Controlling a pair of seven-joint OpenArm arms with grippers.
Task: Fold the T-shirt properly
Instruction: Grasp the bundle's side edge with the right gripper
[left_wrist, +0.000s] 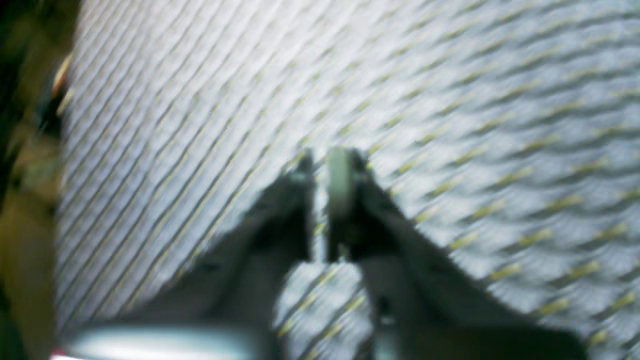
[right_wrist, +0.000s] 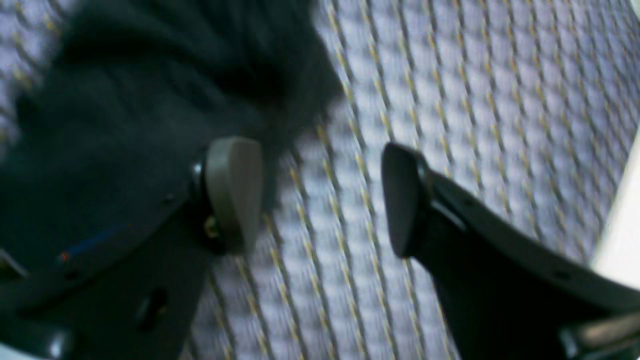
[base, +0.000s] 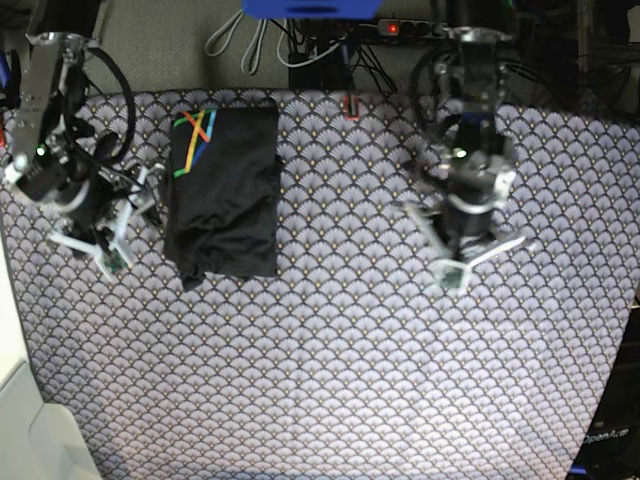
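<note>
While the T-shirt (base: 222, 190) lies folded lengthwise front-to-back, left jaws are closed empty, right jaws apart.

T-shirt (base: 225, 195) dark charcoal with a crossed orange, green and blue stripe mark (base: 193, 140); tablecloth (base: 340, 350) purple-grey, scallop pattern with small yellow accents.

scallop-patterned tablecloth (base: 330, 350), cables (base: 300, 45) behind

Blurred close view, right gripper (right_wrist: 322, 195) with jaws spread wide and nothing between, dark T-shirt (right_wrist: 125, 110) bunched at upper left, scallop-patterned tablecloth (right_wrist: 500, 100) beneath
</note>
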